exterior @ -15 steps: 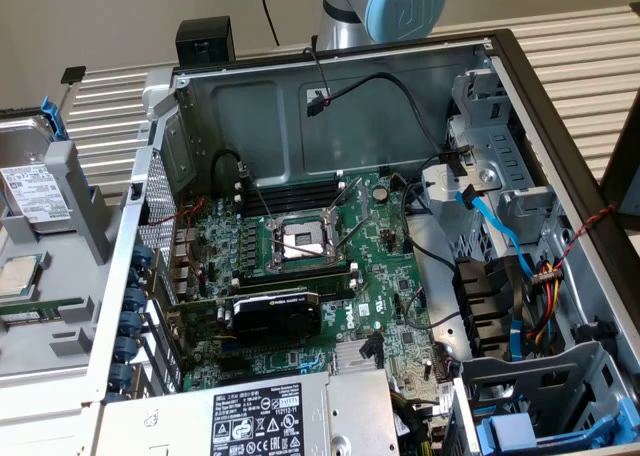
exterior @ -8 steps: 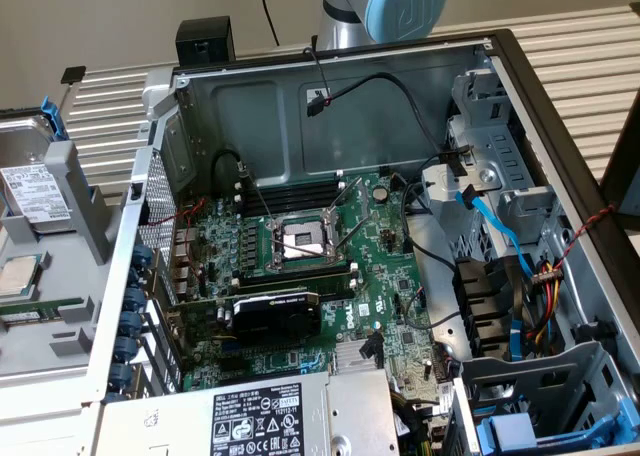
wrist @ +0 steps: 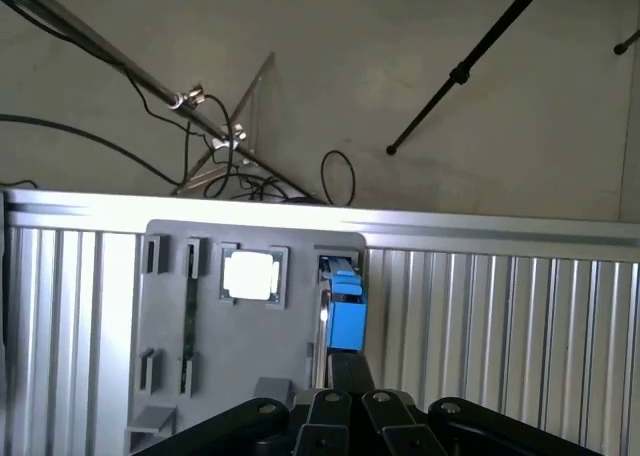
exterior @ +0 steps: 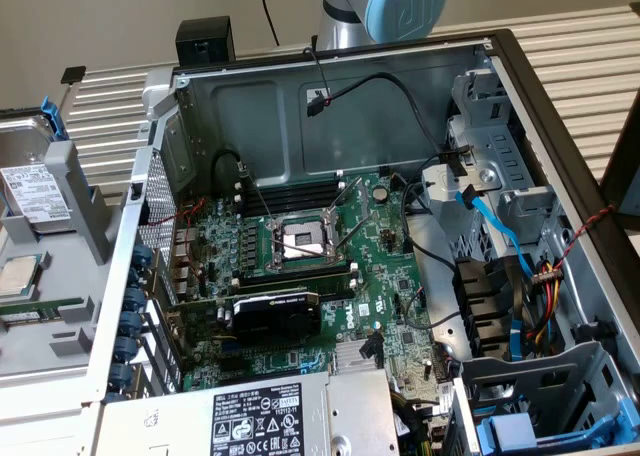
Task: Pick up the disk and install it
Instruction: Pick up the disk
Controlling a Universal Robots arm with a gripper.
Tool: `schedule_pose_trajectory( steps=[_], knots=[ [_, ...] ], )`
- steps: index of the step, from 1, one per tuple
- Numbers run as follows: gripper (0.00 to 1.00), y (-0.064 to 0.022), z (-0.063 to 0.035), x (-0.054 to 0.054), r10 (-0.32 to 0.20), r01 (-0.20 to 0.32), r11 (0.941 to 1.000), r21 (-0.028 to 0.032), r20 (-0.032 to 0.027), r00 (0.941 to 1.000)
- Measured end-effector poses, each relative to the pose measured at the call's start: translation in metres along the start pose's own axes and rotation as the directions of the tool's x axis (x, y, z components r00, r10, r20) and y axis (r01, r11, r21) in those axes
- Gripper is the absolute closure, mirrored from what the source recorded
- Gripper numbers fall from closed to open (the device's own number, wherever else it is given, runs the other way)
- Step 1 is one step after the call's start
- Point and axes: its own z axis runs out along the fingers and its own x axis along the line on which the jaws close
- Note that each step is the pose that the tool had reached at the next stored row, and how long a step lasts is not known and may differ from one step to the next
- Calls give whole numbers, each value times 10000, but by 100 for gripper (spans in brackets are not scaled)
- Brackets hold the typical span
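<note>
Black linkage up close, and at its tip the claw — pressed together, clamped on nothing. Just past the tips in the wrist view, the disk, propped on edge in a slot of the grey tray, blue carrier toward the claw, silver side barely showing. Seemingly apart from it rather than touching; hard to tell by how much. Beside the disk on the same tray, a square CPU lying flat in its pocket, then a memory stick further along. From the exterior view: disk at the far left, white label facing out, resting in the tray with nothing gripping it; arm up above the far wall of the open case. Judged as the reach toward the pick, lift not yet begun. To do it well: open wide enough to span the carrier before coming down, line up square with the disk's thin edge, grip the blue frame rather than the label face, and draw straight out of the slot — no twisting against the tray's walls. Keep clear of the CPU next door.
</note>
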Motion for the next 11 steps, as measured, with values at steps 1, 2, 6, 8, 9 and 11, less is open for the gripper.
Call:
schedule_pose_trajectory(
  steps=[1,2,6,8,9,11],
  knots=[
    [89,0,6,0,0,0,10000,1,0,10000],
    [89,0,6,0,0,0,10000,1,0,10000],
    [89,0,6,0,0,0,10000,1,0,10000],
    [89,1,7,0,0,0,10000,2,0,10000],
    [89,1,7,0,0,0,10000,3,0,10000],
    [89,1,7,0,0,0,10000,1,0,10000]
  ],
)
